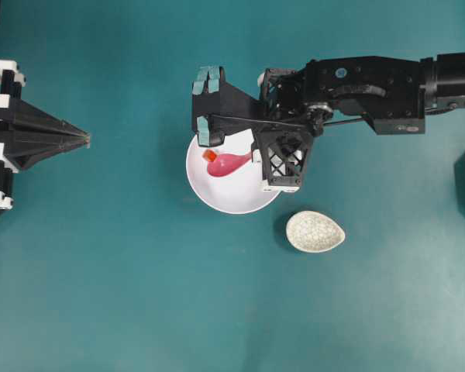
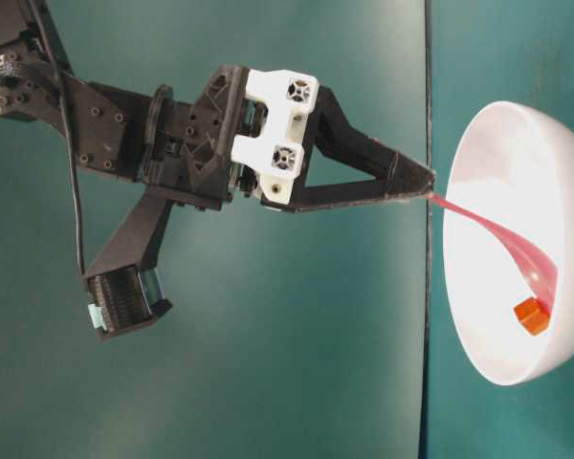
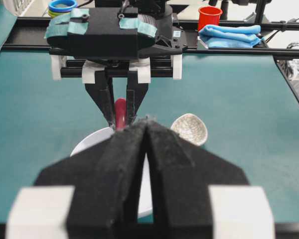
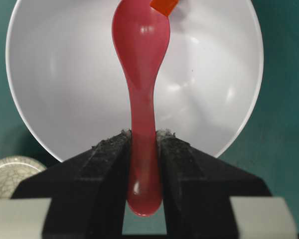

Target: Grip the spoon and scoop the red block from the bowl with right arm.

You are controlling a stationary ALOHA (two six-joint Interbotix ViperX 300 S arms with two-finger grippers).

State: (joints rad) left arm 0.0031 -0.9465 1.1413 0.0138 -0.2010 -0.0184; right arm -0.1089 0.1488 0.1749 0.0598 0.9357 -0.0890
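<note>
My right jaws (image 4: 143, 144) clamp the spoon (image 4: 141, 74); I should slide its tip under the red block (image 4: 164, 6), staying low in the bowl (image 4: 65, 99)

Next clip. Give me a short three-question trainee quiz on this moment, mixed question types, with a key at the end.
1. True or false: the red block already lies inside the scoop of the spoon.
2. Which gripper holds the spoon's handle? A) the left gripper B) the right gripper C) neither
3. Fill in: beside the bowl, apart from it on the table, stands a small ____-patterned dish.

Key:
1. False. The block sits at the tip of the scoop, against its edge, on the bowl's floor.
2. B. Its jaws clamp the handle from both sides, with the scoop reaching down into the bowl.
3. Crackle.
</note>
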